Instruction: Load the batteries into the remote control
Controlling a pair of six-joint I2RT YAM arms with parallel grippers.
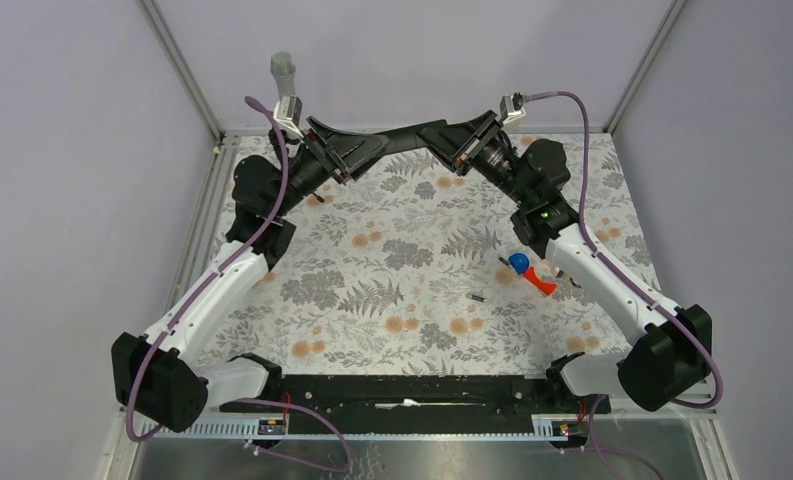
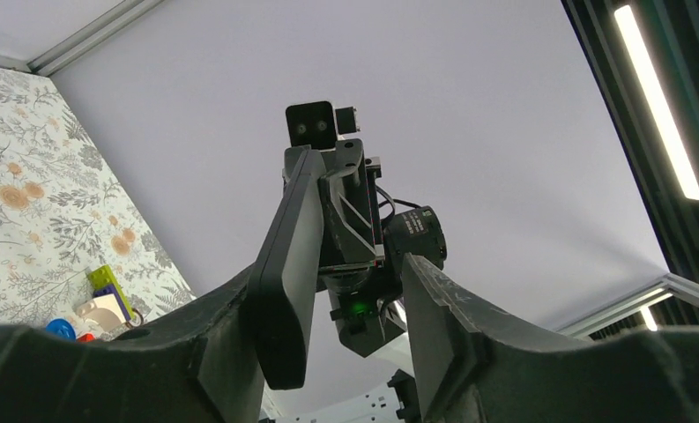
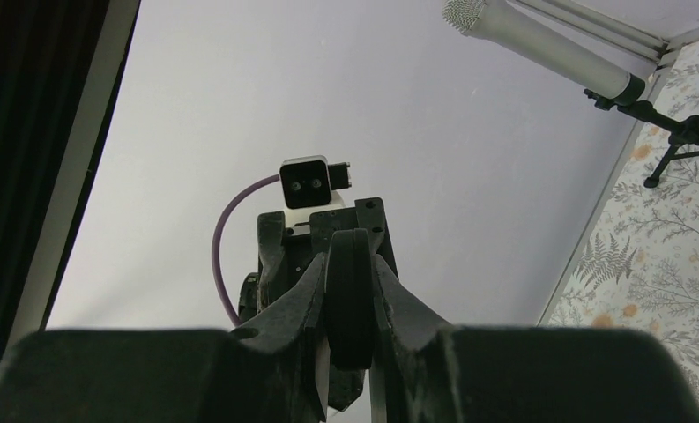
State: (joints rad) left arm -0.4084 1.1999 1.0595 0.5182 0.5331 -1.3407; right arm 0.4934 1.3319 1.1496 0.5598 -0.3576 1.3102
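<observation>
The right hand (image 3: 350,264) is clamped on one end of the remote control (image 2: 286,273), which shows edge-on between its two fingers and is held up in the air over the far middle of the flowered surface (image 1: 372,260). The left hand (image 2: 341,300) meets it there with its jaws spread apart: the remote's other end lies along one finger, and the other finger stands clear of it. One battery (image 1: 477,296) lies on the surface right of centre, near the red-and-blue toy pieces (image 1: 528,270). A microphone (image 3: 539,48) stands at the far left corner.
</observation>
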